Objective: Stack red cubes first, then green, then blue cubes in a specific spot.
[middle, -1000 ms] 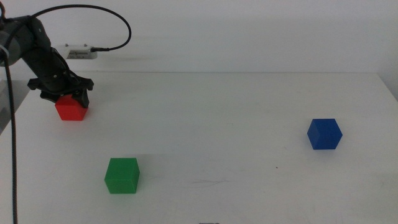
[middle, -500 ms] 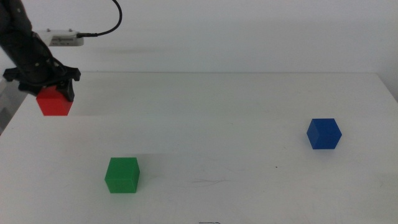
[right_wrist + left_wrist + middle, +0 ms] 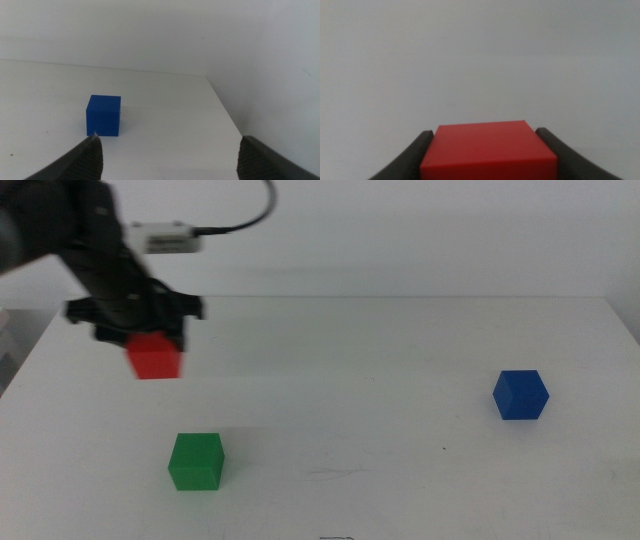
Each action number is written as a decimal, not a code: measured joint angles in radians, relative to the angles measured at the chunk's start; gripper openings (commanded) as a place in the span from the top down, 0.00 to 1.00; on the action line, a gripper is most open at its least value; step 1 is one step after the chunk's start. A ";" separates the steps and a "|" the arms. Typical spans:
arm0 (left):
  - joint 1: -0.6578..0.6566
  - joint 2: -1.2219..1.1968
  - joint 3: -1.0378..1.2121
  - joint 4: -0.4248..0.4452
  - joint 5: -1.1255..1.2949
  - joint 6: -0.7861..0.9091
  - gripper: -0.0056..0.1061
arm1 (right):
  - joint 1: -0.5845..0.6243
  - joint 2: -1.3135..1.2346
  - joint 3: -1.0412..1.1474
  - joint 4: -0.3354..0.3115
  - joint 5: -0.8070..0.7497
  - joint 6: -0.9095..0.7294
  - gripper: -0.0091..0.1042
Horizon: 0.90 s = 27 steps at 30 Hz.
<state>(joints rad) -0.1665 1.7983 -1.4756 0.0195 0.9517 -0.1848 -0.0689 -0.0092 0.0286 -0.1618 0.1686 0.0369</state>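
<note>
The left gripper [image 3: 140,330], blurred in the middle view, hangs over the far left part of the plain white matte table [image 3: 380,380], its two dark jaws pinching the small matte bright-red cube [image 3: 155,357] from both sides. The left wrist view shows the cube's plain faces filling the gap between the jaws, clear of the tabletop below. The small bright-green cube [image 3: 196,461] sits on the table nearer the front, well apart. The small deep-blue cube [image 3: 520,394] rests far to the right. In the right wrist view, the right gripper [image 3: 170,150] has its jaws spread wide, with the blue cube ahead. No writing or labels can be read anywhere.
</note>
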 measured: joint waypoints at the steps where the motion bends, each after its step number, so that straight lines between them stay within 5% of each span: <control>1: -0.024 0.000 0.000 0.004 -0.003 -0.017 0.68 | 0.000 0.000 0.000 0.000 0.000 0.000 0.09; 10: -0.281 0.001 0.001 0.056 -0.020 -0.220 0.68 | 0.000 0.000 0.000 0.000 0.000 0.000 0.09; 18: -0.487 0.001 0.001 0.186 -0.027 -0.478 0.68 | 0.000 0.000 0.000 0.000 0.000 0.000 0.09; 27: -0.595 0.061 0.001 0.255 -0.053 -0.680 0.68 | 0.000 0.000 0.000 0.000 0.000 0.000 0.09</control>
<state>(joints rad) -0.7618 1.8591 -1.4743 0.2745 0.8989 -0.8649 -0.0689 -0.0092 0.0286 -0.1618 0.1686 0.0369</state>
